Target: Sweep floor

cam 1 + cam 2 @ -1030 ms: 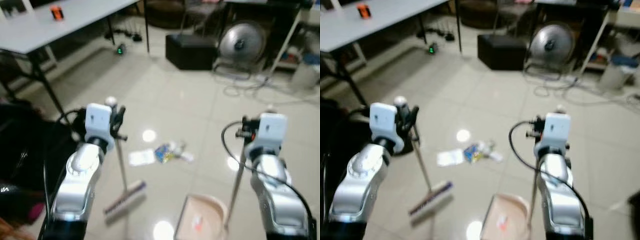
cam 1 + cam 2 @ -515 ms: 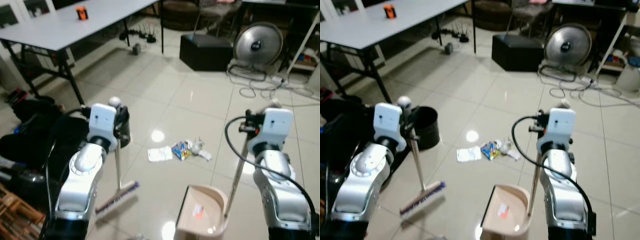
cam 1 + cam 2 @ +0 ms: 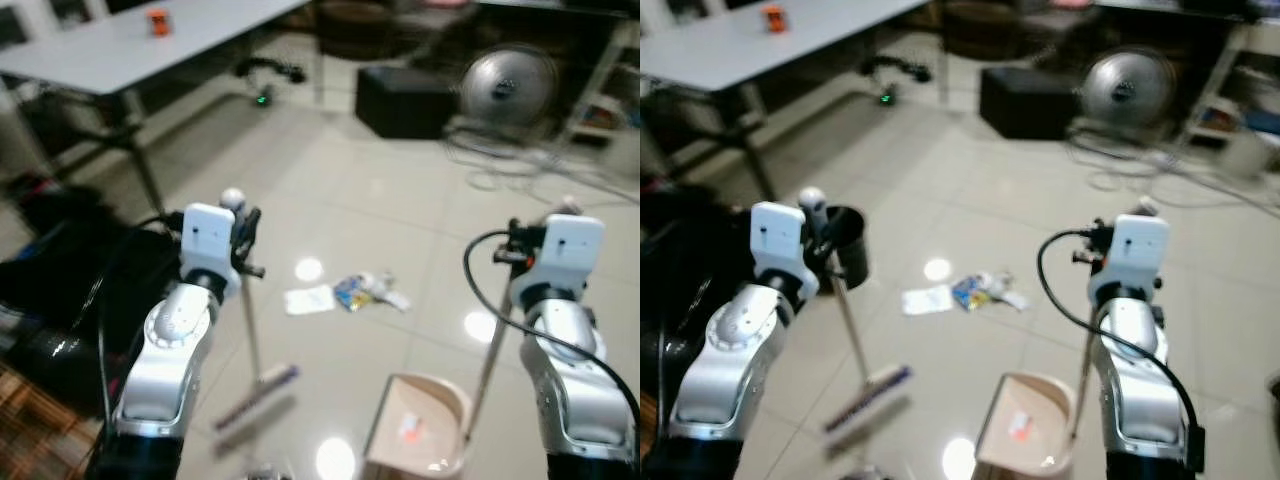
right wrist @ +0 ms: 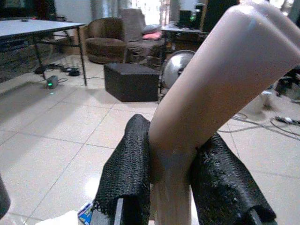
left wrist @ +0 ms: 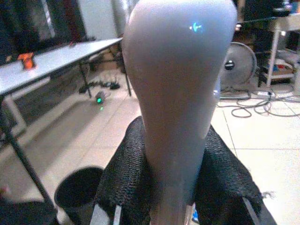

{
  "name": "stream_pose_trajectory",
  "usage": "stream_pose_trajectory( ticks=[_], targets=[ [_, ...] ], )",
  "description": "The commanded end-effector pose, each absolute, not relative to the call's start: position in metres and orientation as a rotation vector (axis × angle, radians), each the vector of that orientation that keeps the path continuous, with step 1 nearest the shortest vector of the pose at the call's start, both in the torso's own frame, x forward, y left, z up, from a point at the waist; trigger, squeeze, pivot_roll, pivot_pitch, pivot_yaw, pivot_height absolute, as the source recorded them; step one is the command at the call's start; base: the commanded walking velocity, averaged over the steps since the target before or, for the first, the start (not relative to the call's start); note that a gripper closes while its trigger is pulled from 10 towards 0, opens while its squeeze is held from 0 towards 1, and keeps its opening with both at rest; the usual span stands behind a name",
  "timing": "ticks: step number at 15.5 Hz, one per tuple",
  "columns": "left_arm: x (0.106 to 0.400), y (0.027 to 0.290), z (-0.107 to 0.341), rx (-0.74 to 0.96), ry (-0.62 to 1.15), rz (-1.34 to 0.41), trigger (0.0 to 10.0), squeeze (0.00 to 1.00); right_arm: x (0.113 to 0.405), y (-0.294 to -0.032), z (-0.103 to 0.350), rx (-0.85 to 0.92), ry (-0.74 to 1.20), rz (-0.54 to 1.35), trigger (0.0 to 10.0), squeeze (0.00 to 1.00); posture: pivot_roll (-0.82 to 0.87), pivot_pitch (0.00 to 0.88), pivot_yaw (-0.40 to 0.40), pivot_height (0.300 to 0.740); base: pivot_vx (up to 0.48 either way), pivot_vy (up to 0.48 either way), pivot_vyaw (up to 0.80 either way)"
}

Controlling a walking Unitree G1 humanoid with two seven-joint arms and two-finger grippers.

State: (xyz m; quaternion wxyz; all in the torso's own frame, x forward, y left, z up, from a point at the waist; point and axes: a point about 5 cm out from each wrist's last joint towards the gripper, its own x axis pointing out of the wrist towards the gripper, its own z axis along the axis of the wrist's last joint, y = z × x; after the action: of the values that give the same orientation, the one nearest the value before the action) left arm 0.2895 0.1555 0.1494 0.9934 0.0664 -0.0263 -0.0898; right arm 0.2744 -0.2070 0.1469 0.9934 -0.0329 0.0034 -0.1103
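**Broom and dustpan held over a littered floor**

The left gripper has its jaws clenched on the top of the broom handle, the black pads pressing the pale rounded grip from both sides. The broom stands nearly upright, and its brush head hangs just above the tiled floor in front of the robot's left side.

The right gripper has its jaws clenched on the handle of the dustpan, whose tan pan sits on the floor at the robot's right, with a small scrap lying inside it.

The litter, a white paper and some crumpled wrappers, lies on the tiles ahead, between the two arms and beyond both tools, apart from the brush head.

A small black bin stands just behind the left gripper. Farther off are a grey table with an orange object on it, a black box, a round fan and loose cables.
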Motion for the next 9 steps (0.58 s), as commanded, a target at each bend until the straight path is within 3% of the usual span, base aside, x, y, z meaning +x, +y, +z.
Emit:
stream_pose_trajectory(
  ticks=[1,3,9],
  targets=[
    [0.2936,0.1534,0.1641,0.146,-0.129,-0.177,10.0,0.00,0.2764,-0.2066,0.1582,-0.076,-0.036,-0.220,10.0,0.00,-0.01,0.004,0.030,0.740,0.000,0.000,-0.80],
    [0.2945,0.1549,0.1683,0.139,-0.150,-0.163,10.0,0.00,0.2767,-0.2068,0.1586,-0.080,-0.041,-0.218,10.0,0.00,-0.01,0.001,0.028,0.740,0.133,0.000,-0.23],
    [0.2948,0.1540,0.1721,0.138,-0.167,-0.166,10.0,0.00,0.2755,-0.2075,0.1595,-0.086,-0.051,-0.222,10.0,0.00,-0.01,0.000,0.030,0.740,0.312,0.000,0.00]
  ],
)
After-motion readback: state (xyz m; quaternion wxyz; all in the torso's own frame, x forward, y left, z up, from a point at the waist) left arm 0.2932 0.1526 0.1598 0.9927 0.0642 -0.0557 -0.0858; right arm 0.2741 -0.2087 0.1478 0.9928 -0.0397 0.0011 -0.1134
